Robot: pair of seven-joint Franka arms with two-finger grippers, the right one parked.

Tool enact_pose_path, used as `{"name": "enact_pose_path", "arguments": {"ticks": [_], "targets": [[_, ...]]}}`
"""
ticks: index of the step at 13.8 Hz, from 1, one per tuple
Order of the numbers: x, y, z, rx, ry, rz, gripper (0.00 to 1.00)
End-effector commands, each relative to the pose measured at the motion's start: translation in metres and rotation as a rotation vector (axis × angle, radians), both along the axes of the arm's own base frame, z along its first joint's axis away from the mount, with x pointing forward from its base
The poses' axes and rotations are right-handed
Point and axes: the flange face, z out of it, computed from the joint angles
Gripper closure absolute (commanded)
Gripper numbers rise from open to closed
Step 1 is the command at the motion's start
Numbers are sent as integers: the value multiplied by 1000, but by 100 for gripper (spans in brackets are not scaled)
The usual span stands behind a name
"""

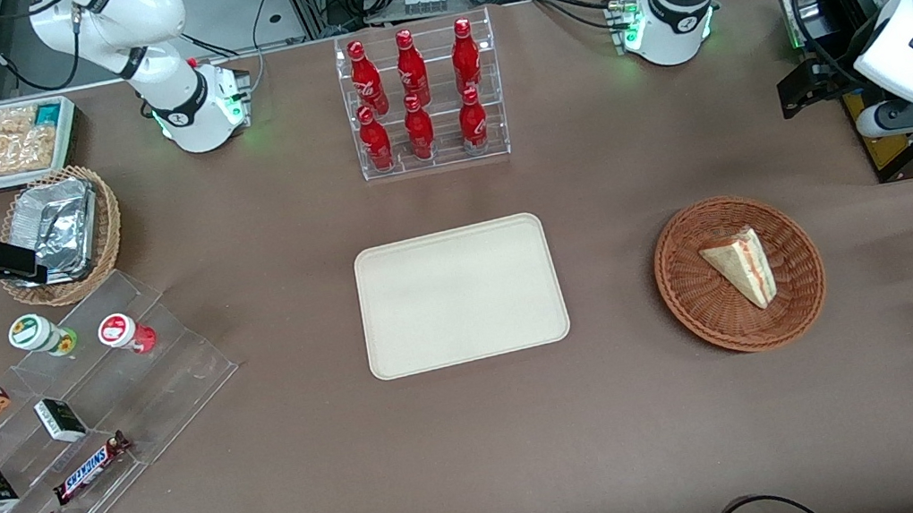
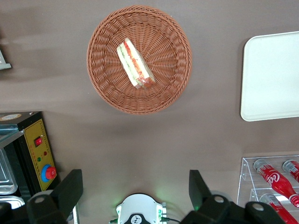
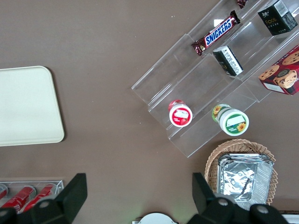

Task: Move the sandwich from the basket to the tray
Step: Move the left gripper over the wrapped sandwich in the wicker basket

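We judge the task as not yet begun: the sandwich (image 1: 741, 266) lies untouched in the reddish-brown wicker basket (image 1: 697, 293), its red and green filling edge showing in the left wrist view, and the cream tray (image 1: 460, 294) beside the basket holds nothing. Our gripper (image 2: 135, 193) hangs high above the table, well apart from the basket and farther from the front camera than it, with its 2 fingers (image 2: 69, 191) spread wide and nothing between them. All of it remains: descend to the basket, grasp the wedge, carry it sideways to the tray, and release.
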Motion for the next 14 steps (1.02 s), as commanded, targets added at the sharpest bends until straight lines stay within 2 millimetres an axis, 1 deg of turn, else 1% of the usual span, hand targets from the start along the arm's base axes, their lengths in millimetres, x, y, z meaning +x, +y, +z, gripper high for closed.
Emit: {"name": "enact_pose_path", "arguments": {"ticks": [1,3,5,8,10,11,14], "targets": [[1,2,5,7,-14,-6,0],[3,3,1,3,-9,-5,0],[7,2,-11,5,2,-3,0],[24,1,-52,7,22,-4,0],[32,0,-93,8,8,-5,0],[33,0,-111,7,-1,-6,0],[32,1,-176,0,-47,-5,0]]}}
